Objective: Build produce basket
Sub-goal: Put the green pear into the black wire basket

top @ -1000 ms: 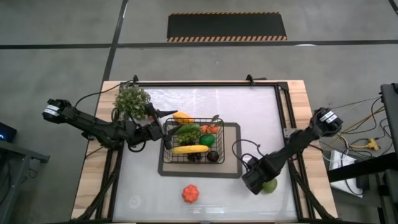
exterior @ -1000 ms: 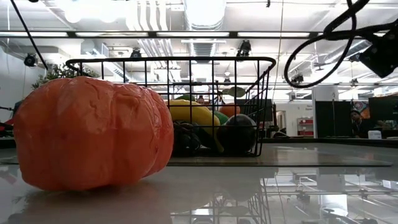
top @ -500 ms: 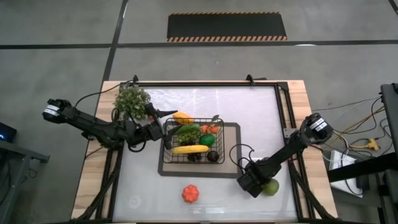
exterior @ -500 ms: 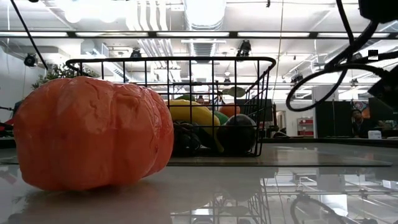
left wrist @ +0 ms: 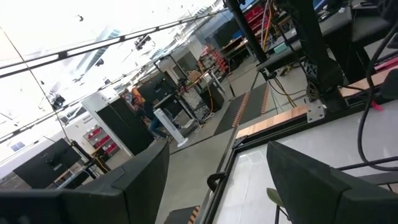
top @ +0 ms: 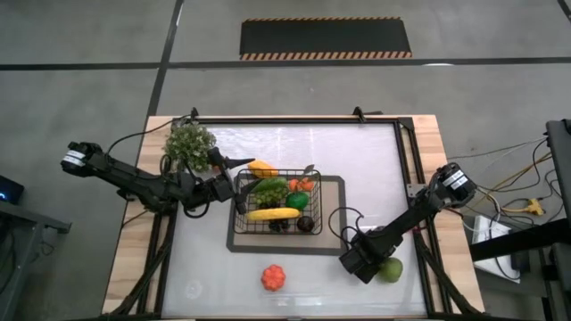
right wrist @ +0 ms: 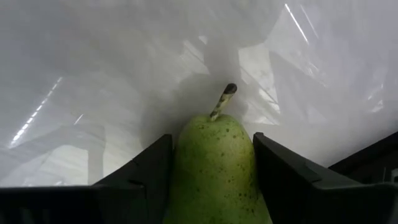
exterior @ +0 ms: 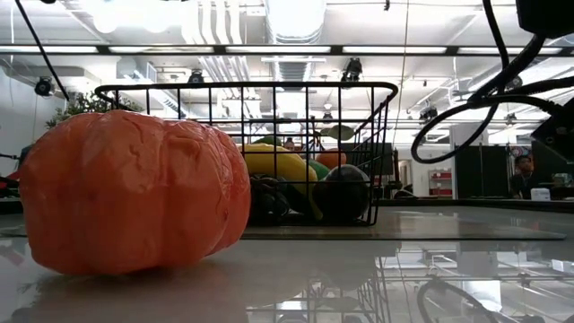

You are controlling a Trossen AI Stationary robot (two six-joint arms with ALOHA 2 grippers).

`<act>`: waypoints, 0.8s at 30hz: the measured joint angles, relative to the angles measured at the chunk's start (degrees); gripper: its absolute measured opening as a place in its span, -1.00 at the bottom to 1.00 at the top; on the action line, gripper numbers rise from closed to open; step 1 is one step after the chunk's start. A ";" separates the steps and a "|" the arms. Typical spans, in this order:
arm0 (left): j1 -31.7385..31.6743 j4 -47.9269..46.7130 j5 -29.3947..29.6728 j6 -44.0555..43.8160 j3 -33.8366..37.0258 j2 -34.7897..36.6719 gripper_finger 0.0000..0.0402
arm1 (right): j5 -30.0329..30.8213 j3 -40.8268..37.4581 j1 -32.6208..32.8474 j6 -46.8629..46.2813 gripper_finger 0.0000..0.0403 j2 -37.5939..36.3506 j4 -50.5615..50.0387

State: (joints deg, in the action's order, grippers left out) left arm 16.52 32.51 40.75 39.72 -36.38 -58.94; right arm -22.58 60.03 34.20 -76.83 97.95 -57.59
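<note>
Black wire basket (top: pixel 277 208) at mid-table is already loaded with a banana (top: pixel 273 214) and more, while a green pear (right wrist: pixel 216 167) is bracketed by the right gripper (right wrist: pixel 211 155), jaws apart, and an orange piece (top: pixel 273 277) is left outside.

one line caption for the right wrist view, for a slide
Right gripper with its jaws either side of the green pear lying on the white table.

Basket (top: pixel 239 214) on mat, part-filled; pear (right wrist: pixel 214 168), orange piece (top: pixel 273 277) outside.
</note>
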 joint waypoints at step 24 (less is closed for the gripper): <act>0.03 -0.55 -4.17 -3.39 0.11 -0.02 0.26 | 66.24 -1.02 -1.23 27.55 -0.07 -27.29 17.87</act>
State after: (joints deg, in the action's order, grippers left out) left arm 16.56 31.97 36.58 36.34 -36.27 -58.96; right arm 43.67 59.00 32.97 -49.28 70.66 -39.72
